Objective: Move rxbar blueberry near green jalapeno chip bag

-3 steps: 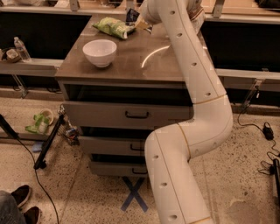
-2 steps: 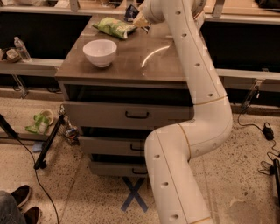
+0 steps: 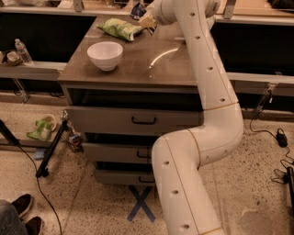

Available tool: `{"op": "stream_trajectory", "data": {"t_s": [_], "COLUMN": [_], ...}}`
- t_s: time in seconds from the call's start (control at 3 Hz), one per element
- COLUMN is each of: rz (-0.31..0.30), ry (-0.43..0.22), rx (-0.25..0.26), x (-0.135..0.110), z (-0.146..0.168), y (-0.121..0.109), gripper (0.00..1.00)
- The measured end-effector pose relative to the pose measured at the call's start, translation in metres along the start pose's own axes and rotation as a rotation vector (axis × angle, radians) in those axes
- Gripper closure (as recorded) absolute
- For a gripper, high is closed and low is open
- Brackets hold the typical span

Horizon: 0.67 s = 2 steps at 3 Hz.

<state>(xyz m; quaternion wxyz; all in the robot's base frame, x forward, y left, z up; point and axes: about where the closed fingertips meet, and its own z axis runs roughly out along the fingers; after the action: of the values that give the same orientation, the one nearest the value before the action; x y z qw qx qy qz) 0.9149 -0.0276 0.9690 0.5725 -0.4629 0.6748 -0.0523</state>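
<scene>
white arm reaches over table point(image 3: 138, 69) to far back edge. gripper point(image 3: 149, 16) sits there, just right of green jalapeno chip bag point(image 3: 120, 28). gripper is closed, but cannot tell if it has hold of anything. rxbar blueberry point(image 3: 137, 9) is small dark blue bit at back edge, just beside gripper and close to green bag's right end. white bowl point(image 3: 105, 54) sits nearer front, left side, apart from bag.
</scene>
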Motion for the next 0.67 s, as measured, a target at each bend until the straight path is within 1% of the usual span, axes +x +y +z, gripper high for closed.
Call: {"op": "stream_trajectory", "data": {"t_s": [0.33,0.67], "rz": [0.079,0.149], "ry": [-0.014,-0.036], "rx": [0.013,0.041], "x": [0.0031,0.0034], "z": [0.0091,0.0180], "y": [0.0017,0.0010], "gripper": [1.00,1.00]}}
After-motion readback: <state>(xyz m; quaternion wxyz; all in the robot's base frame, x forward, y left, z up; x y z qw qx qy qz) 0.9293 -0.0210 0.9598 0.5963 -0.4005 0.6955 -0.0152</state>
